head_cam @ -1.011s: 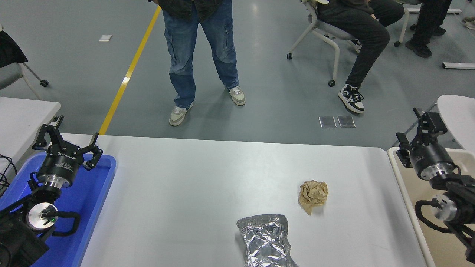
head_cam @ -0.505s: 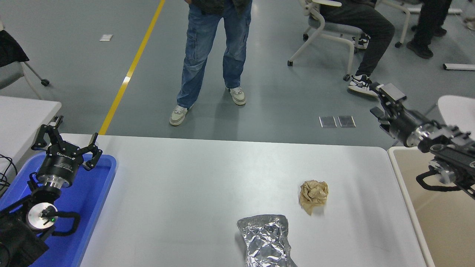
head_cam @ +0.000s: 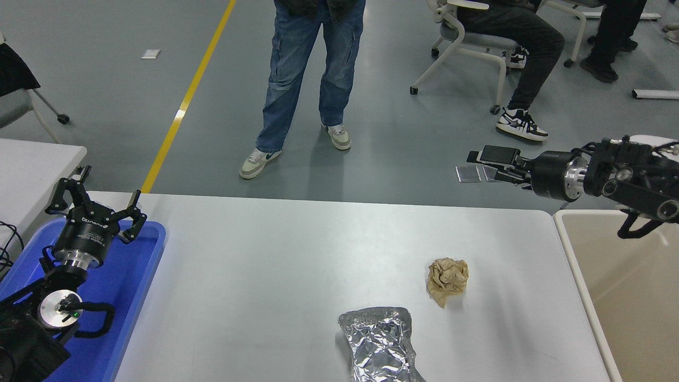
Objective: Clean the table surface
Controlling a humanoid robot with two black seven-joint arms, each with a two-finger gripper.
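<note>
Head view: the table (head_cam: 276, 254) fills the lower middle of the frame, between a blue tray (head_cam: 127, 276) at its left end and a beige bin (head_cam: 631, 297) at its right. On it lie 2 bits of litter — a crumpled foil pack (head_cam: 379, 345) at the near edge and, just beyond it to the right, a brown paper wad (head_cam: 447, 280), near but apart. The left end effector (head_cam: 95, 209) is parked over the tray, fingers spread open. The right end effector (head_cam: 493, 157) reaches leftward past the table's far right corner — whether its fingers are apart or together, I cannot tell. 1 person (head_cam: 307, 69) stands beyond the table.
</note>
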